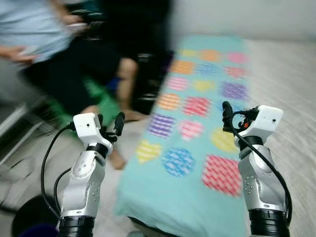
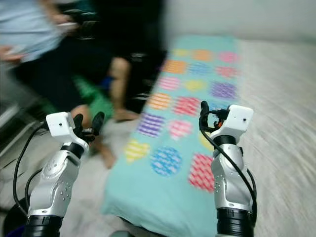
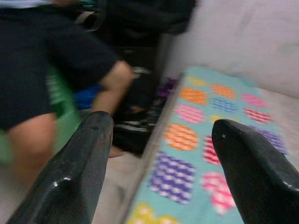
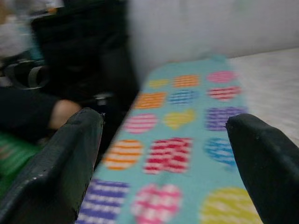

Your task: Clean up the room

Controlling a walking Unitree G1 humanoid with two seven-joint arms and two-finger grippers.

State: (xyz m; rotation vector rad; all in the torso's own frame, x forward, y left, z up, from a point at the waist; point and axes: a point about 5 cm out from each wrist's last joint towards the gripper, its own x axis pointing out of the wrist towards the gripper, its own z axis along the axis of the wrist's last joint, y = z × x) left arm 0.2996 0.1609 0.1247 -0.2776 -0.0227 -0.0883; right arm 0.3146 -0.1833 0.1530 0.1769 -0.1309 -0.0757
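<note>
The picture is blurred. A teal blanket printed with striped hearts and circles lies lengthwise over a low bed, ahead of me and slightly right. My left gripper is raised off the blanket's left edge, above the floor, open with nothing between its fingers. Over the blanket's right part my right gripper is held up at the same height. In the right wrist view its fingers stand wide apart and empty, with the blanket beyond them.
A person in a light top and dark shorts sits close on the left, bare legs beside the bed. Something green lies by their feet. Grey bedding runs along the right. A dark round object sits at bottom left.
</note>
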